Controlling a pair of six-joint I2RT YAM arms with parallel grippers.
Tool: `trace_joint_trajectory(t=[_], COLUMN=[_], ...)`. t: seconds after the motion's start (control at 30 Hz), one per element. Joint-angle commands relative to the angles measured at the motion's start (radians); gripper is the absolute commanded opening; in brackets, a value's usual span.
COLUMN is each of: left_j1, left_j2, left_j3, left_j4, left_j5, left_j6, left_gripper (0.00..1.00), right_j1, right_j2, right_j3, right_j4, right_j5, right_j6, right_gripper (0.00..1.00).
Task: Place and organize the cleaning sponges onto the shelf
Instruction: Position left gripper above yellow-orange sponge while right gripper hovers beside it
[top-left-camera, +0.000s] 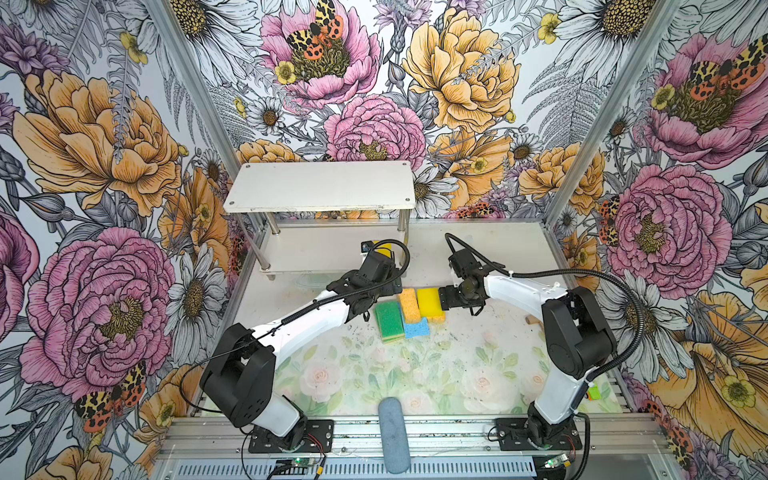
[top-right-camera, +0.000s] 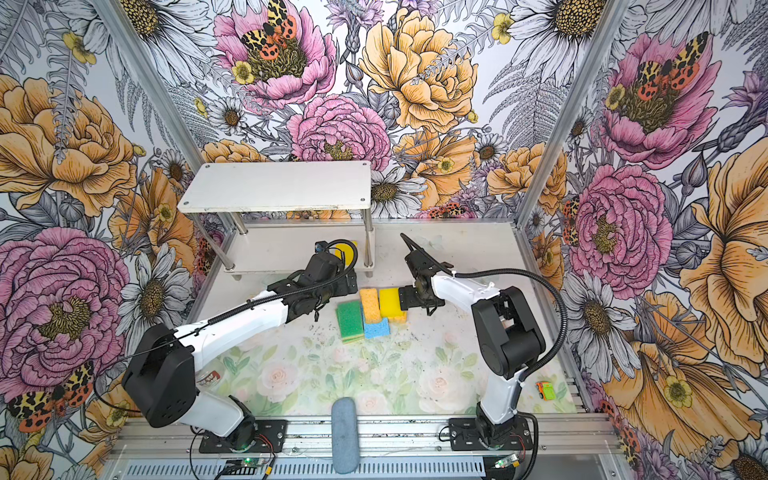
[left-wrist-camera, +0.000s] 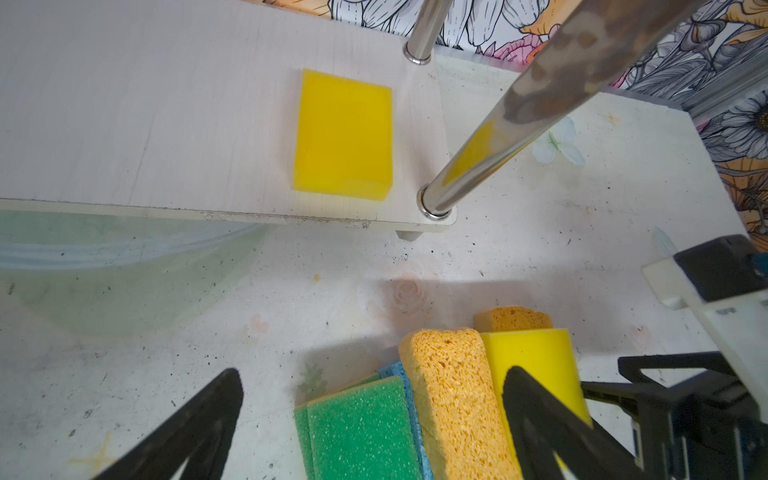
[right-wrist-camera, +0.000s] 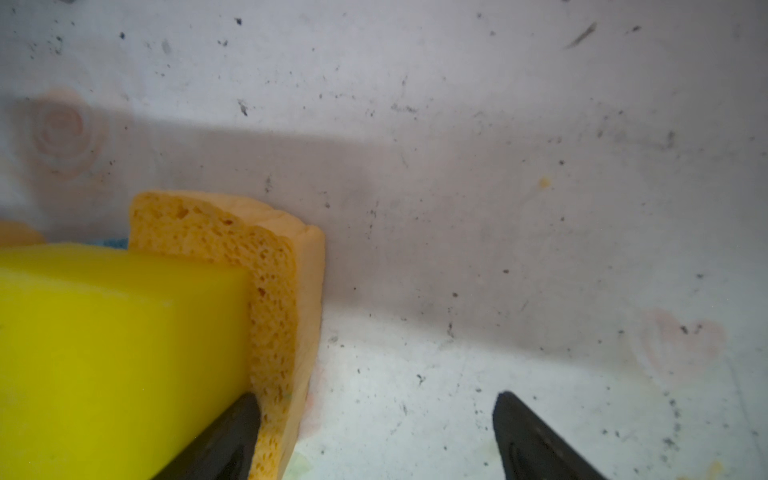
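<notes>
The white two-tier shelf (top-left-camera: 320, 187) stands at the back left. One yellow sponge (left-wrist-camera: 343, 133) lies on its lower board by the front right post. A pile of cleaning sponges sits mid-table: green-topped (top-left-camera: 388, 318), orange (top-left-camera: 409, 305), yellow (top-left-camera: 429, 302), blue (top-left-camera: 415, 330) underneath, and a second orange (right-wrist-camera: 274, 291) under the yellow. My left gripper (left-wrist-camera: 374, 374) hangs open over the pile's far left side, holding nothing. My right gripper (right-wrist-camera: 378, 407) is open at the pile's right side, with one finger (right-wrist-camera: 232, 432) against the yellow and orange sponges and the other over bare table.
A grey-blue cylinder (top-left-camera: 392, 434) lies at the front edge between the arm bases. A wooden mallet (top-left-camera: 532, 320) shows behind the right arm. A small green and orange toy (top-right-camera: 545, 390) sits at the front right. A pale green print shows on the table top in front of the shelf.
</notes>
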Motion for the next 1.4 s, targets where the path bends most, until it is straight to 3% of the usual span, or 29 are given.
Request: trace_joint_trajectory(t=[0.0,0.4,0.63,0.93,1.37], left_j1=[0.008,-0.062,-0.136,-0.260,-0.294], left_j2=[-0.029,0.027,0.136,0.303,0.447], left_j3=[-0.012,0.066,0.185,0.407,0.491], left_j4=[0.005,0.004,-0.016,-0.166,-0.217], left_j5=[-0.017,0.033,0.047,0.010,0.044], left_j6=[-0.030,-0.114,-0.139,-0.189,-0.278], left_gripper=[0.99,0.99,0.99,0.99,0.99], right_j1=[0.009,-0.054,-0.140,-0.241,-0.312], right_j2=[0.006,-0.108,-0.187,-0.241,-0.229], right_j3=[0.014,-0.030,-0.063,-0.088,-0.102], right_j4=[0.008,0.006,0.000,-0.005,-0.013], right_j5=[0.009,-0.045,-0.123,-0.156,-0.197], right_j6=[-0.007,-0.054,-0.090,-0.116,-0.132], right_gripper=[0.90,0.91,0.91,0.91,0.91])
